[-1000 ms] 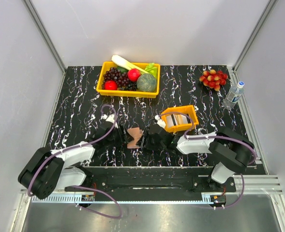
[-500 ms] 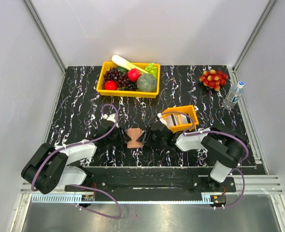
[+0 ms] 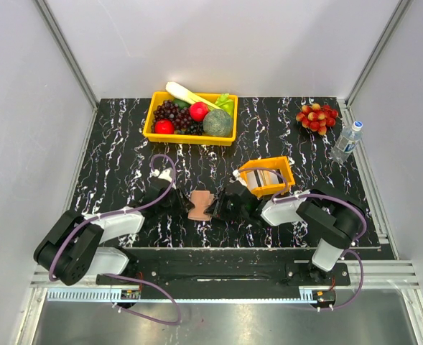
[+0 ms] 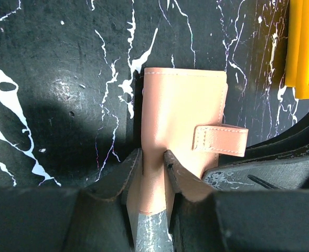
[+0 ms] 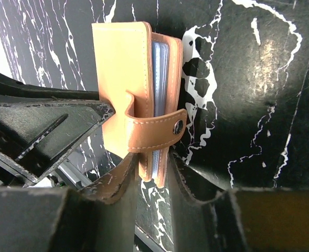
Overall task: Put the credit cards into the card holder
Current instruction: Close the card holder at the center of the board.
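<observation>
The tan-pink card holder (image 3: 200, 203) lies between the two arms near the table's front edge. My left gripper (image 3: 185, 203) is shut on its folded spine edge (image 4: 153, 168), both fingers pressing the leather. In the left wrist view the card holder (image 4: 183, 105) shows its snap tab. From the other side my right gripper (image 5: 153, 163) is shut on the card holder (image 5: 120, 68) at its open edge, just below the snapped strap (image 5: 154, 131). In the top view that gripper (image 3: 217, 206) sits right of the holder. The credit cards (image 3: 263, 177) stand in a small orange tray (image 3: 286, 175) behind the right gripper.
A yellow bin (image 3: 189, 138) of fruit and vegetables stands at the back left. A red and yellow fruit cluster (image 3: 317, 116) and a water bottle (image 3: 347, 141) are at the back right. The orange tray's wall (image 4: 305, 47) shows in the left wrist view.
Both grippers have narrowed onto the card holder. The right gripper has stayed about where it was, and the holder has turned slightly between them.
</observation>
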